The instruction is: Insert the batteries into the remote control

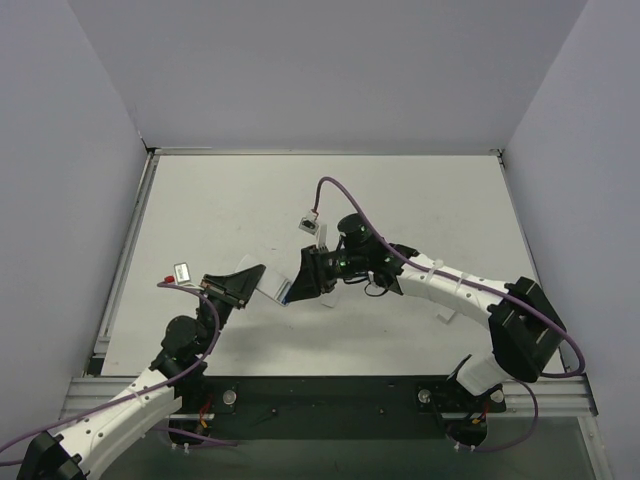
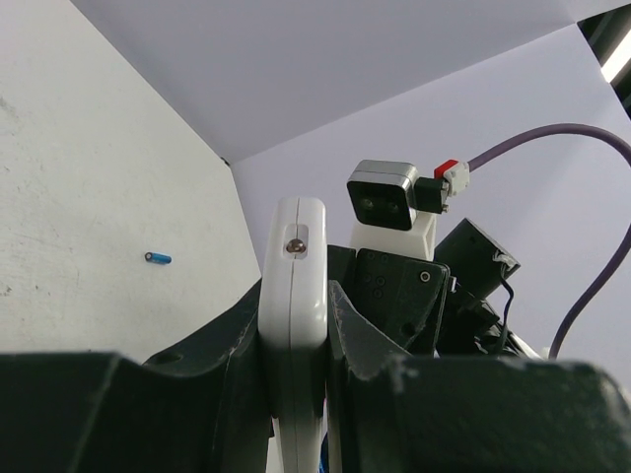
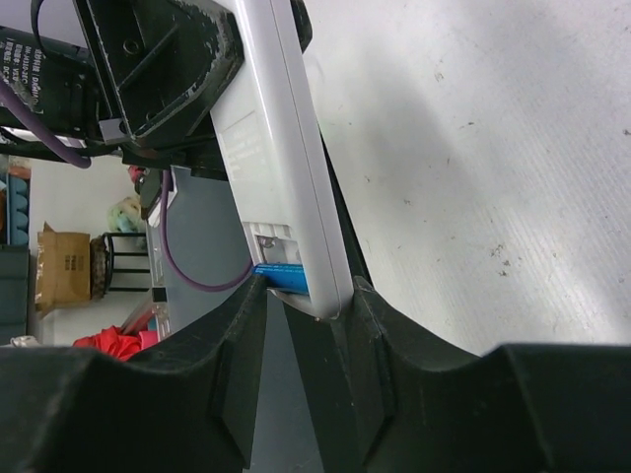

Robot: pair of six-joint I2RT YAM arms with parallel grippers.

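White table (image 1: 400, 190), grey walls (image 1: 330, 70); cardboard box (image 3: 61, 258) in bkgd.

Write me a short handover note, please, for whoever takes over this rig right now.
Left gripper: shut on the remote control.
Right gripper: flanking the remote's open battery end; grip unclear.
Done: one blue battery sits at the open compartment, not clearly seated.
To do: seat it, then fetch the loose battery lying on the table.
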